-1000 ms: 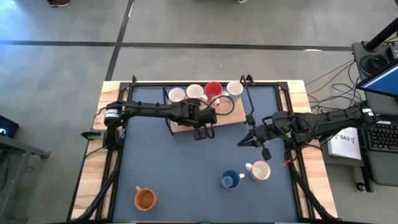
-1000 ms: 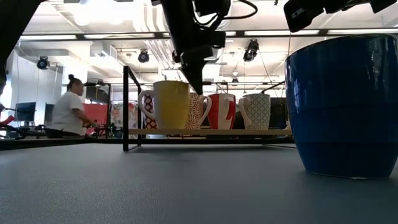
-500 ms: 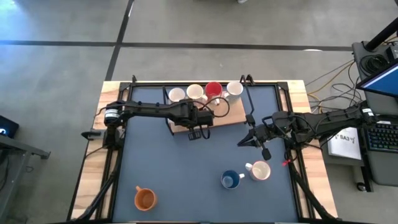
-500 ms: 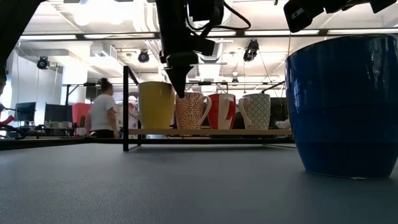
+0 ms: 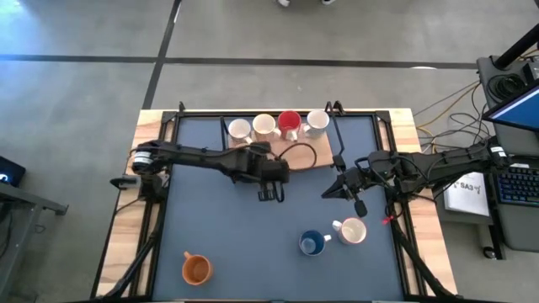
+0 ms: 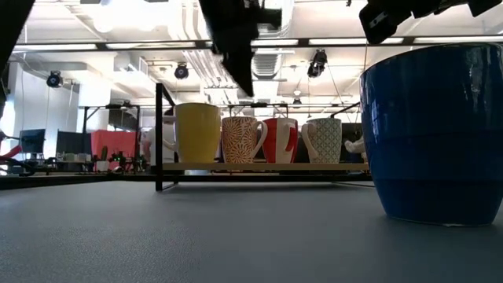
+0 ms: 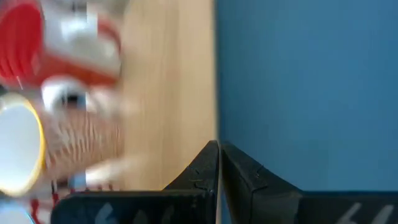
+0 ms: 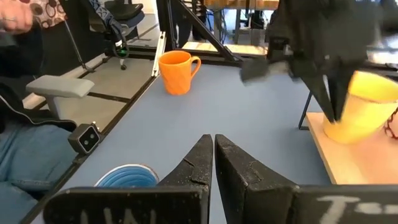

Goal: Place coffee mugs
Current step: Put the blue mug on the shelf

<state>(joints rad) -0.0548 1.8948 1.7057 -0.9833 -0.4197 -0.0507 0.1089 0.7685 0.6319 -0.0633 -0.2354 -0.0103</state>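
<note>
Off the wooden board | left gripper has backed away | jaws together, empty

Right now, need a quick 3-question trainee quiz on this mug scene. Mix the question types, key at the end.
1. How many mugs stand in the row on the wooden shelf at the table's far side?
2. True or false: the left claw holds a mug.
3. Which loose mug stands alone at the near left of the mat? A) blue mug B) orange mug C) white mug

Key
1. Four.
2. False: it is shut on nothing, over bare mat beside the shelf. The right claw is also shut and empty.
3. B; the blue and white mugs stand together at the near right.
</note>
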